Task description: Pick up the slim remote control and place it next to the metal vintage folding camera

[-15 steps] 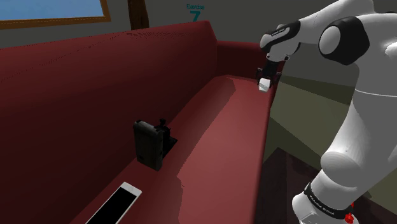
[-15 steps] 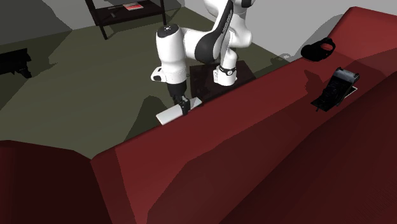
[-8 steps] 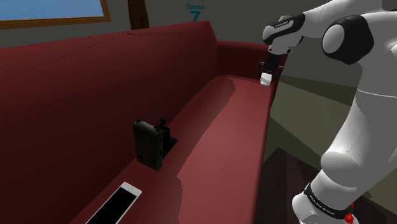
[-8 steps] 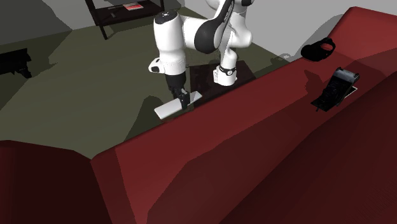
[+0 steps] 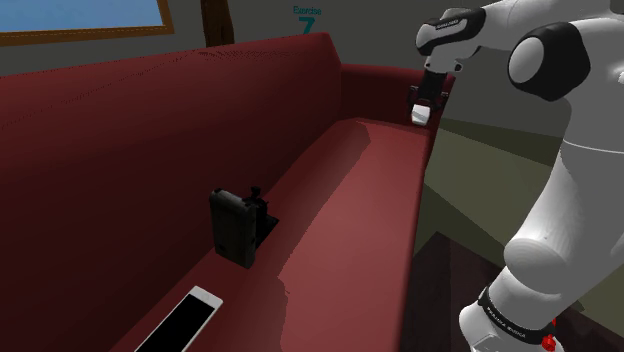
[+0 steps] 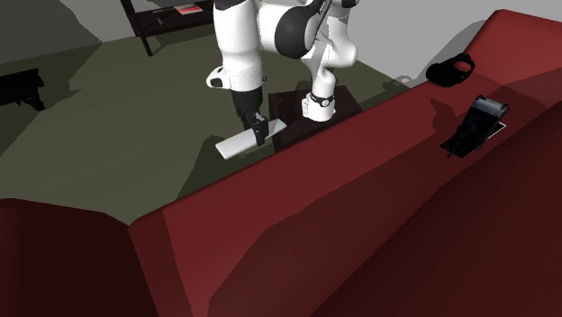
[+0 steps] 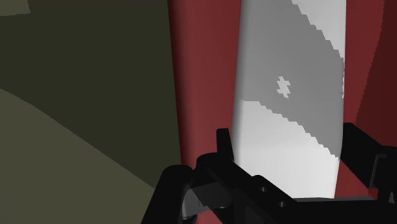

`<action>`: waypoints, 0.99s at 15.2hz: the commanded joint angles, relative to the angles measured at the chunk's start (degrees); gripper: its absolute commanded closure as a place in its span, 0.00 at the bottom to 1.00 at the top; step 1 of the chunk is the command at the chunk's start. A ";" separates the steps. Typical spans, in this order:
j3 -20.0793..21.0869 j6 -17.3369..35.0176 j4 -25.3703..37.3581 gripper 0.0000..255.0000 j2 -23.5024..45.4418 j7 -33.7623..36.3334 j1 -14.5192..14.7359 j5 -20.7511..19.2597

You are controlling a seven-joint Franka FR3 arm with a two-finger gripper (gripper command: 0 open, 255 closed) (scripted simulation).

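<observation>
My black gripper is shut on a slim white remote and holds it in the air above the far end of the red sofa's front edge. From the second exterior view the remote lies roughly level in the gripper, hanging over the floor just beyond the sofa. In the wrist view the remote runs straight out from between the fingers. The dark folding camera stands on the sofa seat near the backrest, well away from the gripper, and is also at the second exterior view's right.
A flat black device with a white rim lies on the seat nearer than the camera. A black rounded object sits past the camera near the sofa's edge. A dark shelf stands on the olive floor behind the arm.
The arm has lifted the remote higher and a little away from the sofa edge, the grip unchanged. The camera and the flat device have not moved.
</observation>
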 commanded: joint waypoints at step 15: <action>-0.36 -13.00 14.31 1.00 1.39 0.59 -1.14 0.34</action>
